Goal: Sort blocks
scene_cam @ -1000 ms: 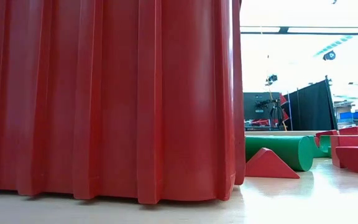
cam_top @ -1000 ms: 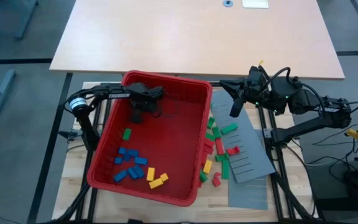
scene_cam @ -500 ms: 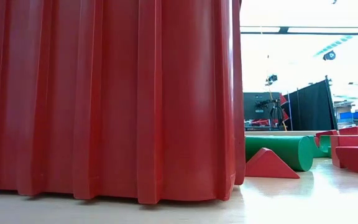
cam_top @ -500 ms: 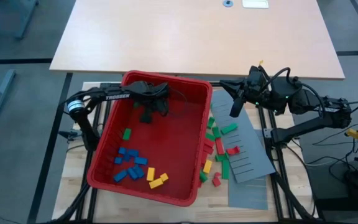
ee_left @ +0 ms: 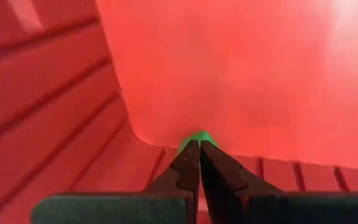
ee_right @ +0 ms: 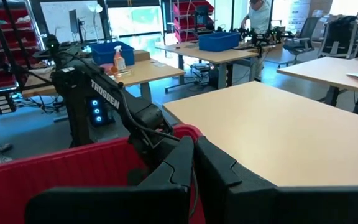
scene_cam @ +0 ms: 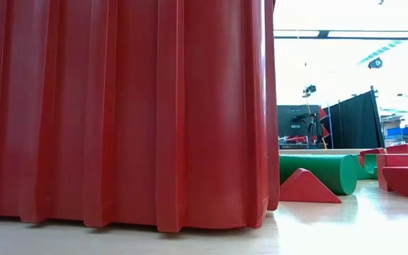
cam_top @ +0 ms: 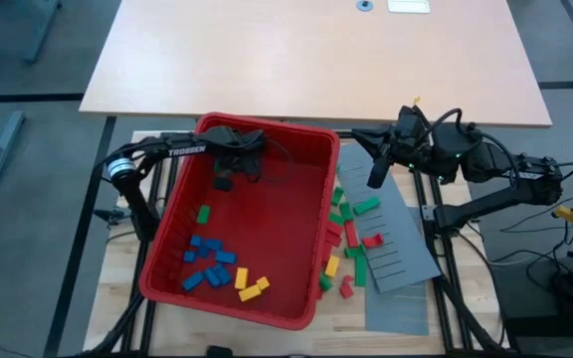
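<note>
A big red bin [cam_top: 172, 214] holds a green block [cam_top: 203, 214], several blue blocks [cam_top: 207, 265] and yellow blocks [cam_top: 250, 284] lying on its floor. More red, green and yellow blocks [cam_top: 351, 231] lie on a grey slotted panel [cam_top: 396, 254] to its right. My left gripper [cam_top: 222, 182] is inside the bin's far left part, shut and empty, with a small green block [ee_left: 197, 137] beyond its tips. My right gripper [cam_top: 375, 177] hangs shut and empty above the panel's far end. My left gripper holds nothing between its two fingertips [ee_left: 188, 155]. Only a small green end shows past the tips. The fingers slant down toward the bin's floor near its wall.
The bin's ribbed wall [scene_cam: 119, 113] fills most of the low view. A second grey panel [cam_top: 398, 310] lies at the near right. A large tan table [cam_top: 316, 55] stands beyond the work table. Cables and a stand sit at the right edge [cam_top: 565, 214].
My left gripper has swung a little toward the table's right inside the bin, then back toward the left, staying in the bin's far part.
</note>
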Tool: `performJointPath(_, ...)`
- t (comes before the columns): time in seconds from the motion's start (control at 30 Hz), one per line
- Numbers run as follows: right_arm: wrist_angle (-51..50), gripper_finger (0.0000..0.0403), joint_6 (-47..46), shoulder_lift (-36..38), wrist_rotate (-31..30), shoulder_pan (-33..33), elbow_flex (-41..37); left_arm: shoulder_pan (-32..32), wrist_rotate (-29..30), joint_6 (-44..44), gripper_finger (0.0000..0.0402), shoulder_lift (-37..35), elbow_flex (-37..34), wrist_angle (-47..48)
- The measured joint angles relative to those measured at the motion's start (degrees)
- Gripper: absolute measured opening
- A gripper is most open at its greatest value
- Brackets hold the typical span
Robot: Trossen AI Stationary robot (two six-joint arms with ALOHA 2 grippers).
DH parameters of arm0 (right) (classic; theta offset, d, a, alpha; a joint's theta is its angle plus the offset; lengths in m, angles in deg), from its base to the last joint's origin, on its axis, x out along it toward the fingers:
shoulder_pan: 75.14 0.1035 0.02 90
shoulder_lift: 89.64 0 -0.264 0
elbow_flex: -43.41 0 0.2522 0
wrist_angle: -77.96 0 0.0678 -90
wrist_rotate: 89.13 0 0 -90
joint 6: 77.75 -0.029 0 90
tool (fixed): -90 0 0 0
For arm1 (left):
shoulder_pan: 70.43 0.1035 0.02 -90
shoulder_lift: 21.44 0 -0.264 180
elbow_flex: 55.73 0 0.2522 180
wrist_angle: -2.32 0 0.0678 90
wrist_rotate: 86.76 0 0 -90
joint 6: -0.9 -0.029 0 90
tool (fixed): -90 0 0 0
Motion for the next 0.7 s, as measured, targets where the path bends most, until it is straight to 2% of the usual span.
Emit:
performJointPath(0.47, -0.8, 0.0, -0.1, 0.0, 0.0, 0.0, 0.0, 5.3, 1.4, 1.7, 0.0, 0.0, -4.4, 0.2)
performJointPath(0.7, -0.8, 0.0, -0.1, 0.0, 0.0, 0.0, 0.0, 8.8, 0.0, 1.7, 0.0, 0.4, -5.5, 0.1)
